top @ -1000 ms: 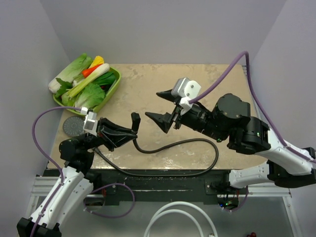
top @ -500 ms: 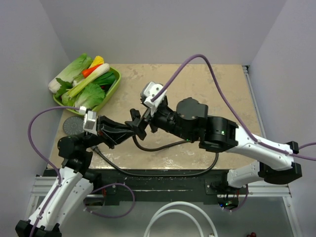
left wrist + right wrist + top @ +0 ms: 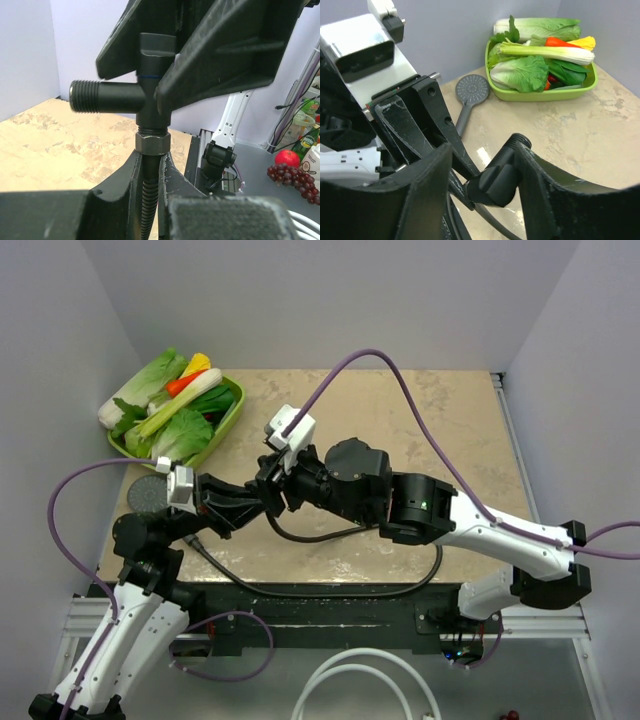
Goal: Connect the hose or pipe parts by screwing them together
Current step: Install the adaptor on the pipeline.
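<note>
The small black T-shaped fitting (image 3: 150,95) stands on the hose's end nut (image 3: 152,144), its threaded side arm pointing left. My left gripper (image 3: 150,167) is shut on the dark ribbed hose (image 3: 420,580) just below that nut, holding it above the table's left middle. My right gripper (image 3: 482,150) reaches in from the right, and its fingers (image 3: 225,50) are still closing around the fitting's (image 3: 502,175) upper body. The hose loops along the table's front. The grey shower-head disc (image 3: 148,495) lies flat at the left edge, its handle (image 3: 462,117) free.
A green tray (image 3: 228,422) full of vegetables sits at the back left corner. A thick white looped tube (image 3: 350,680) hangs below the table's front edge. Off the table, grapes (image 3: 292,172) and other items show in the left wrist view. Purple cables arch over both arms.
My right arm swung left from the table's middle to the fitting, opened wide on the way, and is now closing around it. The left arm has kept holding the hose in place.
</note>
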`<state>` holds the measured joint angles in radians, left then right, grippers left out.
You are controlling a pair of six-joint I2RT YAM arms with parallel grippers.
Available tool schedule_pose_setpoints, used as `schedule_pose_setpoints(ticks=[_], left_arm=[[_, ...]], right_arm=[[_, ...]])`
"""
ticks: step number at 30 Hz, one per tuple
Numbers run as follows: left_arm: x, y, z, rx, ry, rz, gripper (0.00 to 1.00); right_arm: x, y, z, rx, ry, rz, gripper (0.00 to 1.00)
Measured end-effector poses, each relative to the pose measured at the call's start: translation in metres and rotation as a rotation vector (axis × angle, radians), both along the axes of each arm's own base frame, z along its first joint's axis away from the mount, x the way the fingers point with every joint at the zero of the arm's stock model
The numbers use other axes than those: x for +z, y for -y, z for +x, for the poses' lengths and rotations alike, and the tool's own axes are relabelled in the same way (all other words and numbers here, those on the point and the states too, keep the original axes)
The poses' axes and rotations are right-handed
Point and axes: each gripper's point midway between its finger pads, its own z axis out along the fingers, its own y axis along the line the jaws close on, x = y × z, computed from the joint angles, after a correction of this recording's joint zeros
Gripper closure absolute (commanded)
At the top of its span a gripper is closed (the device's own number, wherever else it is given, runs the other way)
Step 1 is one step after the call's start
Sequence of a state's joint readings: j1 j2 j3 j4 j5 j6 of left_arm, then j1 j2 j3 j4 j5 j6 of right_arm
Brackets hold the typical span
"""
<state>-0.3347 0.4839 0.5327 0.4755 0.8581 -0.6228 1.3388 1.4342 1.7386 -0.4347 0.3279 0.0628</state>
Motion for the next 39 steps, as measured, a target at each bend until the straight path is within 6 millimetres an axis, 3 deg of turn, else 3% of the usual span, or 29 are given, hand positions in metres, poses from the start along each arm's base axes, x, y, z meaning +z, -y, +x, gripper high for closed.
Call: schedule_pose_setpoints(ticks=[3, 6, 10, 16, 19, 25, 29, 31, 32, 34, 37, 39], left_arm=[[0.0, 0.0, 0.0, 0.004, 0.004, 0.001, 1.0], [0.0, 0.0, 0.001, 0.005, 0.005, 0.001, 1.0], [0.0, -0.001, 0.001, 0.009, 0.004, -0.001, 1.0], [0.001, -0.001, 0.001, 0.011, 0.005, -0.003, 1.0], [0.001, -0.001, 0.001, 0.014, 0.005, -0.005, 1.0], [0.002, -0.002, 0.002, 0.019, 0.007, -0.008, 1.0], [0.002, -0.002, 0.003, 0.024, 0.002, -0.01, 1.0], [0.002, -0.002, 0.003, 0.026, 0.003, -0.01, 0.87], [0.002, -0.002, 0.004, 0.026, 0.002, -0.01, 0.68], [0.002, -0.002, 0.003, 0.025, 0.003, -0.011, 0.52], [0.004, -0.001, 0.001, 0.014, 0.019, -0.01, 0.13], [0.008, -0.002, -0.002, 0.005, 0.03, -0.022, 0.09]], right_arm=[[0.008, 0.003, -0.001, -0.002, -0.006, 0.033, 0.55], [0.011, 0.004, -0.001, -0.007, -0.016, 0.049, 0.38], [0.009, 0.004, 0.0, -0.014, -0.03, 0.051, 0.31], [0.001, 0.008, 0.006, -0.049, -0.043, 0.034, 0.33], [-0.002, 0.01, 0.008, -0.068, -0.048, 0.025, 0.41], [-0.006, 0.011, 0.007, -0.073, -0.071, 0.023, 0.73], [-0.004, 0.009, 0.007, -0.063, -0.086, 0.04, 0.9], [-0.003, 0.009, 0.008, -0.058, -0.093, 0.046, 0.95], [-0.003, 0.008, 0.008, -0.056, -0.096, 0.049, 0.96], [-0.003, 0.008, 0.008, -0.046, -0.1, 0.056, 0.98], [-0.004, 0.007, 0.009, -0.04, -0.101, 0.061, 1.0], [-0.009, 0.006, 0.008, -0.03, -0.108, 0.052, 1.0]])
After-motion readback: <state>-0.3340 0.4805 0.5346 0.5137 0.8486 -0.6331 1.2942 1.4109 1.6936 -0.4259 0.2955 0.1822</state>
